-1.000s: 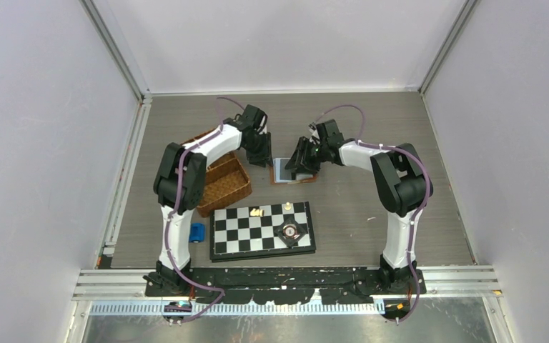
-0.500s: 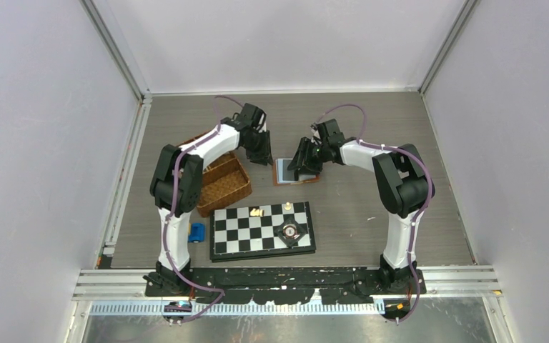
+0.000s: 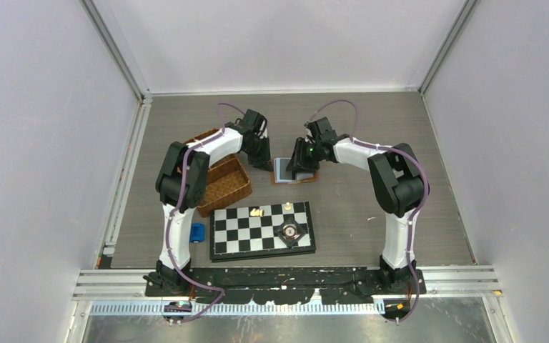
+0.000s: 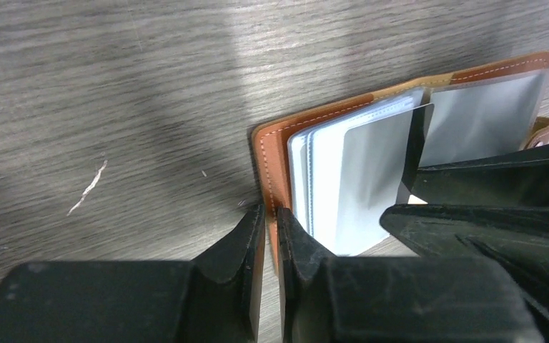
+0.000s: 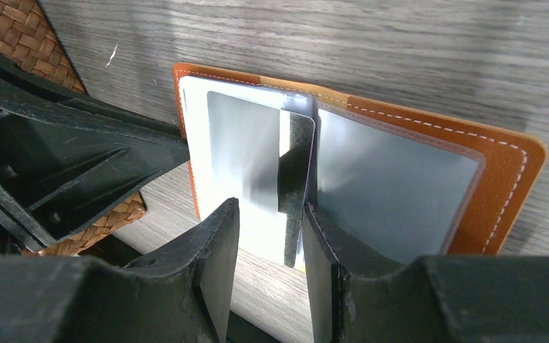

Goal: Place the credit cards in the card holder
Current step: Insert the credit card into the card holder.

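The tan-brown card holder (image 3: 287,181) lies open on the table between both grippers. It also shows in the left wrist view (image 4: 271,153) and the right wrist view (image 5: 500,164). Pale grey-blue plastic sleeves form its inner leaves, and one shows flat on the left half (image 5: 243,150). My left gripper (image 4: 271,212) is shut on the holder's left leather edge, as the top view (image 3: 264,163) also shows. My right gripper (image 5: 268,207) is open over the holder's middle (image 3: 300,166). A thin dark leaf (image 5: 297,168) stands upright against its right finger.
A brown wicker basket (image 3: 223,184) stands left of the holder, close under the left arm. A chessboard (image 3: 261,229) with a few pieces lies nearer the arm bases. A small blue object (image 3: 197,232) sits left of the board.
Both grippers have shifted only slightly around the holder. The right gripper turned a little over the open holder. The holder stays in place.
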You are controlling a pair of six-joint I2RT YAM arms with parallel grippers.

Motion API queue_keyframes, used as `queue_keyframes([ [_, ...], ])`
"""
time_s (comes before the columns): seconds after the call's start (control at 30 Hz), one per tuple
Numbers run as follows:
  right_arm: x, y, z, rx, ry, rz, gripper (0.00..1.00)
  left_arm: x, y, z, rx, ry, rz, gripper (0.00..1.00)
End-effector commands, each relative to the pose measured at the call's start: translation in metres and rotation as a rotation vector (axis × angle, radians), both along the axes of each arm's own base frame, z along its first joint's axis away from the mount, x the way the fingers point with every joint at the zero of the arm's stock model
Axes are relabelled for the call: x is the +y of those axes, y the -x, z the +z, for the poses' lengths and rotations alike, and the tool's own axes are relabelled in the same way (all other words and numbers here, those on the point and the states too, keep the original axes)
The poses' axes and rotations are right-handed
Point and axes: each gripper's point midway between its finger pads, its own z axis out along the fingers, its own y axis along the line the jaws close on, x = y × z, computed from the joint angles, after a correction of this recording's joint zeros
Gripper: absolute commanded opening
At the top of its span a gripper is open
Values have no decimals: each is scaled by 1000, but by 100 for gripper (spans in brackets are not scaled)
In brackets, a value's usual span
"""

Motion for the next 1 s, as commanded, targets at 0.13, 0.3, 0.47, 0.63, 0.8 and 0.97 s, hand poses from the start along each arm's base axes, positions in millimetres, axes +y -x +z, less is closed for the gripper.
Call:
queue_keyframes([
  [0.13, 19, -7, 5, -63, 66, 47, 42, -4, 5, -18, 21, 0, -14, 12],
  [0.3, 33, -6, 10, -91, 70, 82, 42, -6, 5, -16, 15, 8, -15, 11],
  [0.47, 44, -5, 16, -118, 70, 105, 39, -10, 6, -14, 14, 22, -17, 11],
  [0.63, 50, -5, 22, -142, 67, 112, 37, -11, 7, -11, 9, 30, -17, 11],
  [0.8, 43, -3, 38, -166, 86, 102, 41, -6, 6, -7, -5, 7, -15, 11],
  [0.97, 22, 3, 74, -218, 142, 89, 53, -4, 6, -2, -16, 5, -14, 11],
])
